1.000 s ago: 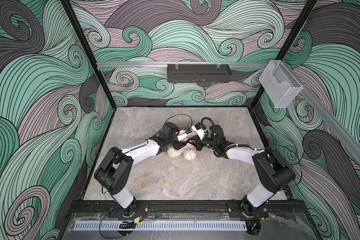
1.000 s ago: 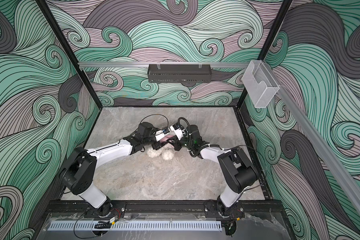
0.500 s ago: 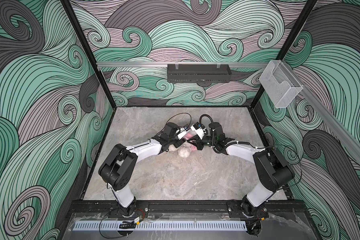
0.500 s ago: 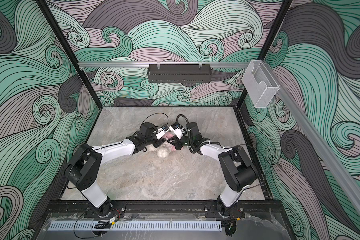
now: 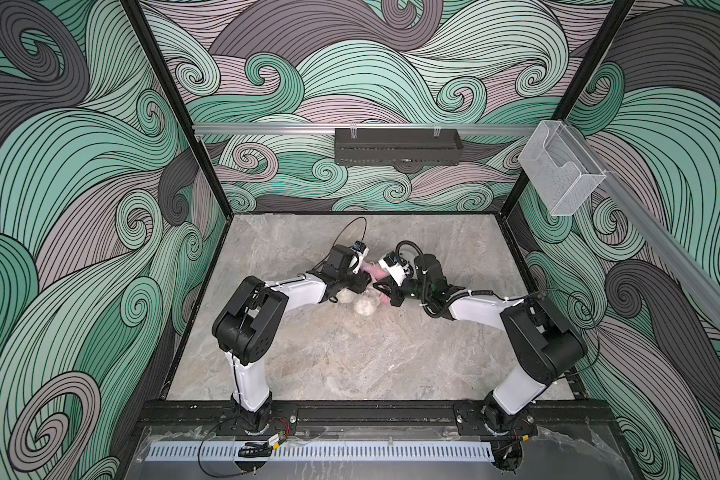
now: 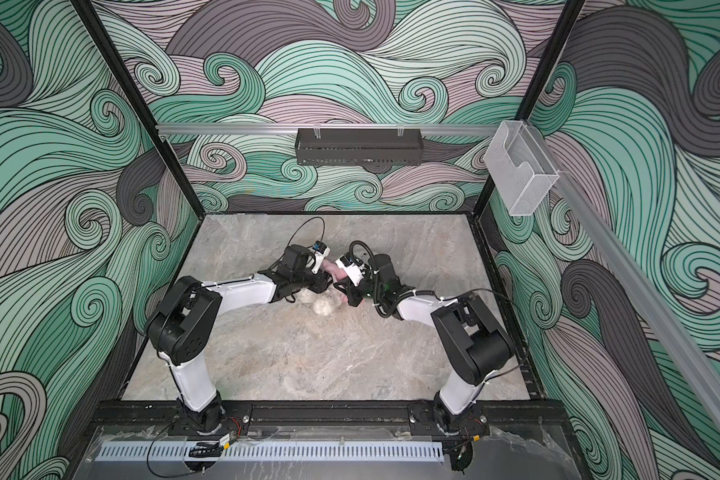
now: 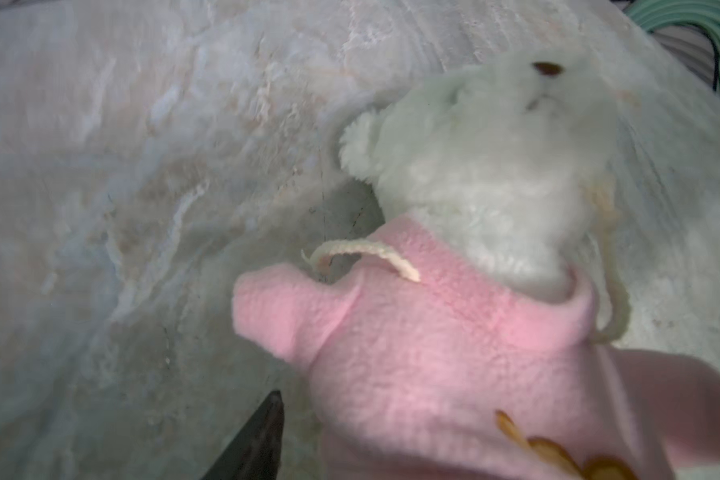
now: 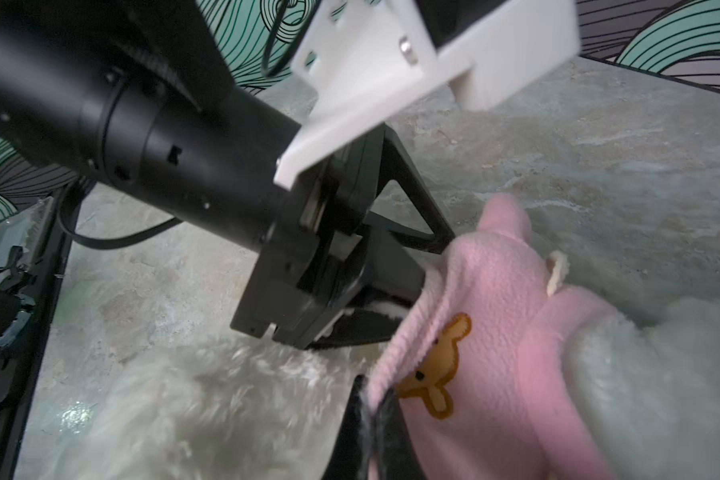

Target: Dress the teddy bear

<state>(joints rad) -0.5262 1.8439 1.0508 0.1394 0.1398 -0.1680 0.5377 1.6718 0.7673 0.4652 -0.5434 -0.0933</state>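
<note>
Only the right wrist view shows right gripper [image 8: 373, 401] pinching the pink shirt [image 8: 495, 332]; left gripper [image 8: 416, 286] seems open.

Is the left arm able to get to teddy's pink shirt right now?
Probably yes. The left gripper sits right at the pink shirt, its fingers either side of the edge. The right gripper pinches the hem elsewhere, not blocking.

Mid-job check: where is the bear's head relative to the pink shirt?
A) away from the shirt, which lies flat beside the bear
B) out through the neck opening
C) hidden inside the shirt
B: in the left wrist view the teddy bear has its white head out above the collar of the pink shirt, and the collar rings its neck.
</note>
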